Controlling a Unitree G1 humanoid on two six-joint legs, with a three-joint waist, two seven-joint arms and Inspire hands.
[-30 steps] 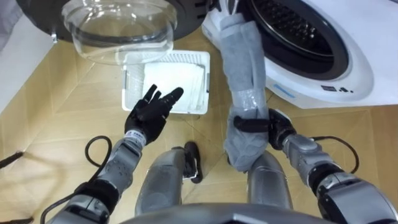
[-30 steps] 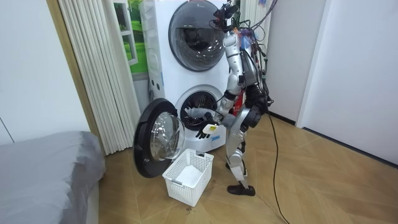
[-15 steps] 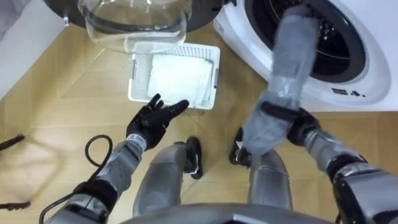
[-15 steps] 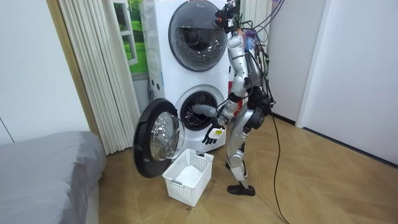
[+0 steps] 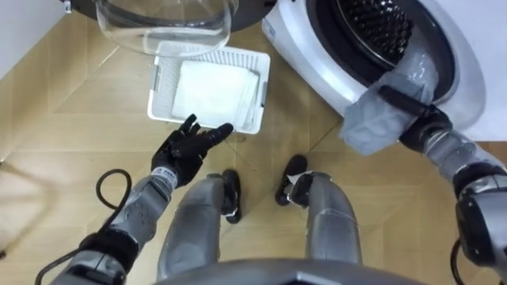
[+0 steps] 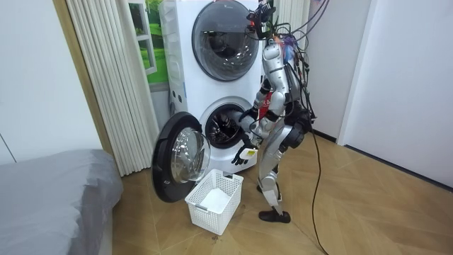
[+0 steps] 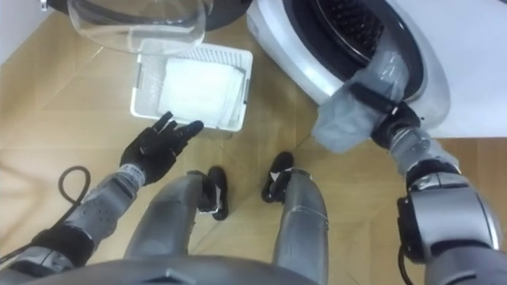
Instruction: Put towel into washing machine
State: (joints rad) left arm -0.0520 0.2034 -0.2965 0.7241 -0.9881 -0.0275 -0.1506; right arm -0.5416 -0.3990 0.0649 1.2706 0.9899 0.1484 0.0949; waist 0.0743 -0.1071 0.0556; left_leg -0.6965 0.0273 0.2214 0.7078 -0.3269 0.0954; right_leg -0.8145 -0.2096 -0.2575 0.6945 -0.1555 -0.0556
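A grey towel [image 5: 371,123] lies bunched over the lower rim of the washing machine's [image 5: 313,59] round opening, its top end toward the dark drum [image 5: 372,22]. My right hand [image 5: 418,125] is shut on the towel at the rim, with dark fingers across the cloth. My left hand [image 5: 188,147] hovers open above the floor, just in front of the white basket [image 5: 161,79]. In the room view I stand leaning before the lower machine [image 6: 225,127], my right arm reaching to its opening.
The basket holds a folded white cloth [image 5: 212,85]. The machine's glass door [image 5: 162,24] hangs open to my left, above the basket. A second machine [image 6: 225,42] is stacked on top. A grey bed [image 6: 49,202] stands at the room view's left. Wooden floor lies around.
My right hand has carried the towel up and to the right, from hanging over the floor to the drum's opening. The left hand has stayed open near the basket.
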